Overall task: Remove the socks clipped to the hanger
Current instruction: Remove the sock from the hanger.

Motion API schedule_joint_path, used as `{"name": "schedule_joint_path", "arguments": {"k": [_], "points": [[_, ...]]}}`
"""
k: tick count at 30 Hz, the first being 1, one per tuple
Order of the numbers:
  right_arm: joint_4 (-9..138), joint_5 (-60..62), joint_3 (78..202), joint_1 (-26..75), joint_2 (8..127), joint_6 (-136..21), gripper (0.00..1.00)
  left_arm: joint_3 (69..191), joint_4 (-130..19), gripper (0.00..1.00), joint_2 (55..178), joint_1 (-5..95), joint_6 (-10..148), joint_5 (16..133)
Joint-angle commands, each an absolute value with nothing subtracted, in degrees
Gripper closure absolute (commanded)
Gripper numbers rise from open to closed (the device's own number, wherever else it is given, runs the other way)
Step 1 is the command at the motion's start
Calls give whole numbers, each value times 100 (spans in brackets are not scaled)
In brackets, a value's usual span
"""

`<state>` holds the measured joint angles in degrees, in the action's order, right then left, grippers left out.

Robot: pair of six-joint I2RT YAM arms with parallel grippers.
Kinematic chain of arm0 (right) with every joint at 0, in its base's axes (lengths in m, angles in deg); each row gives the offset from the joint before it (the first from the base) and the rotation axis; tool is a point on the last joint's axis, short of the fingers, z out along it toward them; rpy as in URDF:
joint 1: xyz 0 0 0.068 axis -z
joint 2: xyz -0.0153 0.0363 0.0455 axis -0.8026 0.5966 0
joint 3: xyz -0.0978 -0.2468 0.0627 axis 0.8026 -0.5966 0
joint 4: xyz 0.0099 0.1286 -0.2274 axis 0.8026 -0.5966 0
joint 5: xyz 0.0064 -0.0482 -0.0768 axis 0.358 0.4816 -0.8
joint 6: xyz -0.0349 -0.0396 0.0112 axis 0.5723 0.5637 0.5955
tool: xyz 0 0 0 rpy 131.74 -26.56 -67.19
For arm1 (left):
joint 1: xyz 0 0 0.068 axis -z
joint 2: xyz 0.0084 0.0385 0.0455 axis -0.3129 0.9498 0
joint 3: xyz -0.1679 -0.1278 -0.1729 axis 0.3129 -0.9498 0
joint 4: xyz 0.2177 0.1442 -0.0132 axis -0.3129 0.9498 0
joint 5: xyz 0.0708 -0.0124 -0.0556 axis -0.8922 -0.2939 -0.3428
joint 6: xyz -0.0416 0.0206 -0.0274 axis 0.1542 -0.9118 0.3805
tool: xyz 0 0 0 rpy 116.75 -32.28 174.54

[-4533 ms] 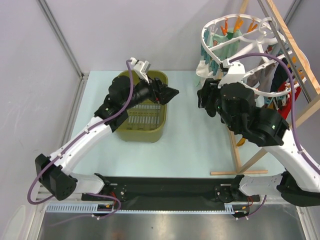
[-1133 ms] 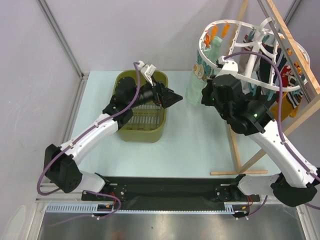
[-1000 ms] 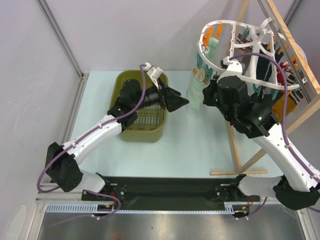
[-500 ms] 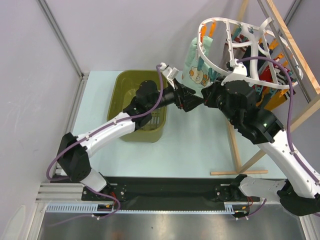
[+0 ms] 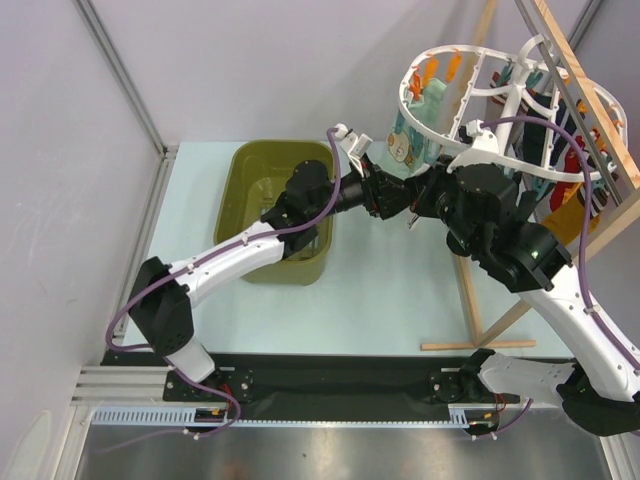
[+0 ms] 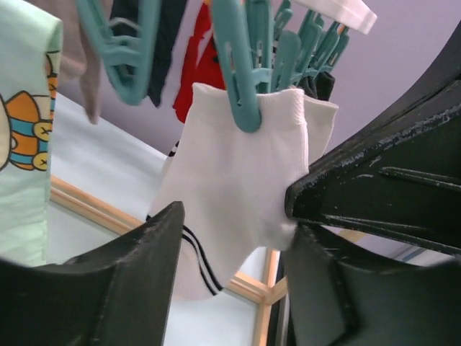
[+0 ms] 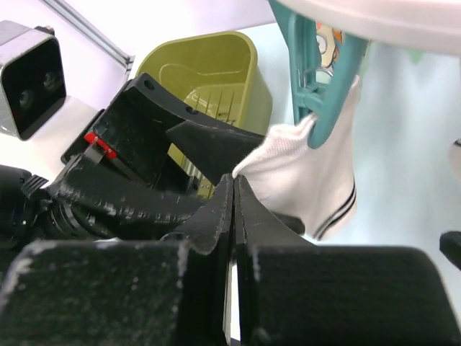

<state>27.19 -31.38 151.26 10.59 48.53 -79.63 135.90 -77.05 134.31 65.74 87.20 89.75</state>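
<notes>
- My left hand (image 6: 232,210) is open under the hanger (image 5: 455,47), with one finger on each side of a white sock (image 6: 238,158).
- That white sock hangs from a teal peg (image 6: 241,79) on the hanger, and one of my fingers touches its edge.
- My right hand (image 7: 234,189) is closed, fingers pressed together, just below the hanger beside the same sock.
- A mint bear-print cloth (image 6: 21,144) also hangs from the hanger.
</notes>
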Motion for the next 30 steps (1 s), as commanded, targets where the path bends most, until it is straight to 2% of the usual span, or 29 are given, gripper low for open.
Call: {"name": "schedule_joint_path", "arguments": {"k": [1,2,6,10,13,15,20,30], "points": [[2834,-3001,15122,1057,4760,-8061,100,13872,-8079,42,13435,6587,8814,8905],[2834,-3009,15122,1057,4751,-8061,100,13872,-8079,52,13444,6587,8823,8922],[2755,-3097,15131,1066,4734,-8122,100,13889,-8044,76,13418,6596,8823,8913],[2684,-3220,15219,1057,4725,-8149,77,13942,-7921,99,13400,6605,8771,8896],[2606,-3386,15394,1057,4794,-8149,66,13899,-7868,100,13347,6622,8727,8835],[2527,-3545,15552,1022,4874,-8140,64,13846,-7842,100,13295,6648,8665,8799],[2359,-4335,16238,908,5251,-7982,49,13705,-7868,100,13189,6692,8630,8650],[2289,-5865,17135,723,6122,-7182,37,13740,-7798,98,13145,6728,8639,8553]]}}
